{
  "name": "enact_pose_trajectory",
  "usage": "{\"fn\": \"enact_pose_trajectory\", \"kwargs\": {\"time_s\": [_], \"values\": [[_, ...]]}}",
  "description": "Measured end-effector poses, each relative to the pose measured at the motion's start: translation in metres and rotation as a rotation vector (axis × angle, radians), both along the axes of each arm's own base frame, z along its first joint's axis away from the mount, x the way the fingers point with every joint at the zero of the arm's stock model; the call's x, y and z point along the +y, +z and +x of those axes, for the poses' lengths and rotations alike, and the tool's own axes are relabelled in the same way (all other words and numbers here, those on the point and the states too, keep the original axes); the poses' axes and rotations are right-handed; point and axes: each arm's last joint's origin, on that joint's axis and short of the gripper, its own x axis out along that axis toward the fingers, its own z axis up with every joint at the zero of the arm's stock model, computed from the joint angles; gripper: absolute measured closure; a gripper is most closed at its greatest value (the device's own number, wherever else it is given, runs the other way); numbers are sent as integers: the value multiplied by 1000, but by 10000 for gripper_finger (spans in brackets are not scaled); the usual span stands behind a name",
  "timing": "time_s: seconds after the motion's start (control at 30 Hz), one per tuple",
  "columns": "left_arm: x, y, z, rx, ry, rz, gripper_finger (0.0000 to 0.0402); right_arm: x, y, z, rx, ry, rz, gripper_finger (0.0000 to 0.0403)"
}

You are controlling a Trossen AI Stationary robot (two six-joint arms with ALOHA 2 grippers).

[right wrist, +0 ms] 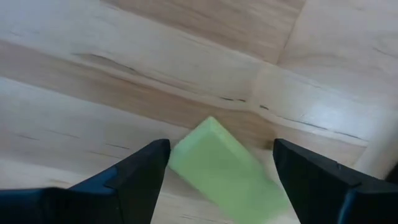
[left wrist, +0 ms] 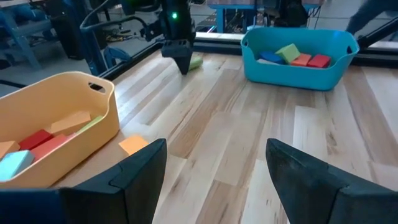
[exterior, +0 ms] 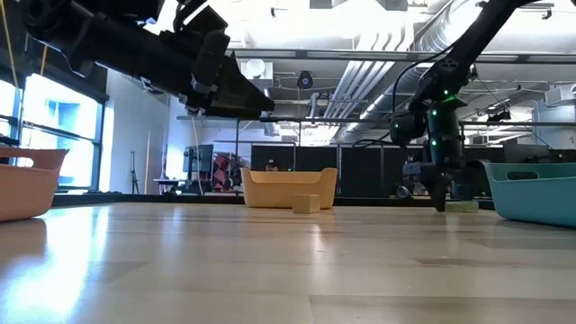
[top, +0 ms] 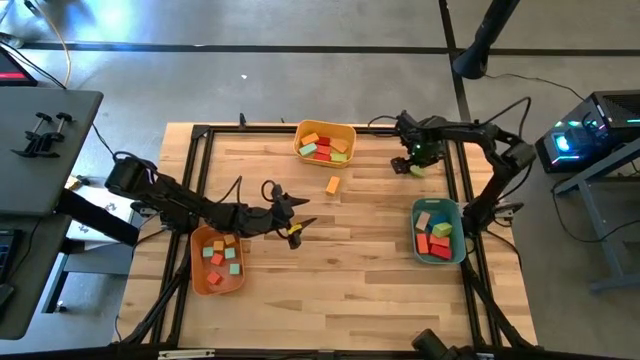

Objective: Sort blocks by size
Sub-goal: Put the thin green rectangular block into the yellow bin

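Your right gripper [top: 416, 166], fingers spread, straddles a light-green rectangular wooden block [right wrist: 229, 169] at two o'clock, near the table's [top: 380, 290] edge frame. Your left gripper [top: 303, 228] hovers released mid-table, open wood around it.

Wooden table [top: 360, 250] bears yellow bin [top: 325, 130], orange bin [top: 200, 282], teal bin [top: 460, 228]

Left arm stretched low across the table toward its middle, left gripper [top: 297, 228] held above the surface, fingers spread wide, holding nothing. Right arm folded back at the elbow, reaching to the far right part; right gripper [right wrist: 214, 171] pointing straight down, fingers parted.
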Motion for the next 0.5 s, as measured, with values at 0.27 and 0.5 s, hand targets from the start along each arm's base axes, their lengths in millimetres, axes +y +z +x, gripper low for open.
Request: {"fn": "enact_pose_trajectory", "kwargs": {"time_s": [0.27, 0.5], "values": [[0, -15, 4, 35, 14, -9, 142, 3, 0, 5, -38, 54, 27, 123], [0, -18, 7, 13, 21, -23, 142, 6, 0, 9, -54, 111, 35, 219]]}}
